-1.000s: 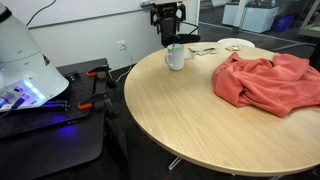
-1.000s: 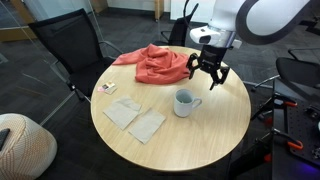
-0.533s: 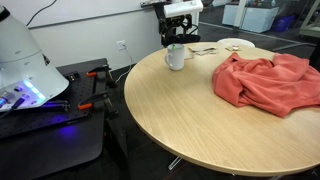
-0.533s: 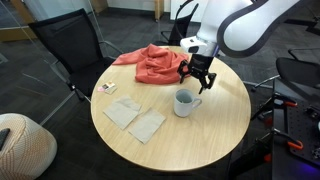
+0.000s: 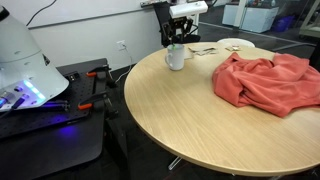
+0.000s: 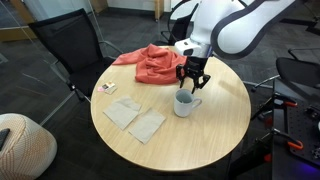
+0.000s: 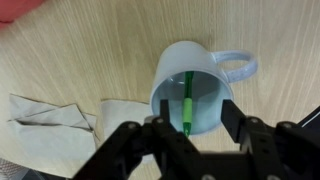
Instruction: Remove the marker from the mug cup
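Note:
The white mug cup [image 7: 196, 78] stands on the round wooden table, its handle to the right in the wrist view. The green marker [image 7: 187, 103] stands inside it, leaning toward the near rim. My gripper [image 7: 188, 120] is open, directly above the mug, its two black fingers on either side of the marker's upper end and not touching it. In both exterior views the gripper [image 6: 190, 80] hangs just over the mug [image 6: 185, 103], which also shows at the far table edge [image 5: 176, 57]. The marker's green top shows above the mug rim in the first exterior view.
A crumpled red cloth [image 6: 155, 62] lies on the table behind the mug and shows large in an exterior view [image 5: 265, 80]. Two paper napkins [image 6: 135, 117] lie on the table near the mug; they also show in the wrist view [image 7: 60, 125]. Office chairs surround the table.
My gripper has moved sideways toward the mug and lowered, from beside it to directly over it. The mug and marker have not moved.

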Action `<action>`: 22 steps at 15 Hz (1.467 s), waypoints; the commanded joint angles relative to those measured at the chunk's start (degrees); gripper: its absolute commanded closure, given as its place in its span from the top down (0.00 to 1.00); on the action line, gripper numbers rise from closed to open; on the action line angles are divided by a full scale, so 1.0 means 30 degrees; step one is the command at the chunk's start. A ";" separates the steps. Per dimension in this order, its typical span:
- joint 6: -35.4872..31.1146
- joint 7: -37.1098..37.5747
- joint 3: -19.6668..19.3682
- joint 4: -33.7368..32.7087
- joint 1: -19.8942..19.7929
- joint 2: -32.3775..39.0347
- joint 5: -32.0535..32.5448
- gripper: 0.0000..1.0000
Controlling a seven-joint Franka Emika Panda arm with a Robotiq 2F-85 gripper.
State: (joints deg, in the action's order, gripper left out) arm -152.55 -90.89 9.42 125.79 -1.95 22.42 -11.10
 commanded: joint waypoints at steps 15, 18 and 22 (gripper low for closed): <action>0.1172 -0.0168 0.0737 -0.1538 -0.0683 0.1471 0.0928 0.31; 0.1225 -0.0169 0.0818 -0.1780 -0.0661 0.1799 0.0984 0.36; 0.1347 -0.0123 0.0977 -0.2214 -0.0606 0.2414 0.1098 0.34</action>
State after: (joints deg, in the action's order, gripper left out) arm -150.67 -90.96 11.14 121.63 -2.73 27.98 -9.24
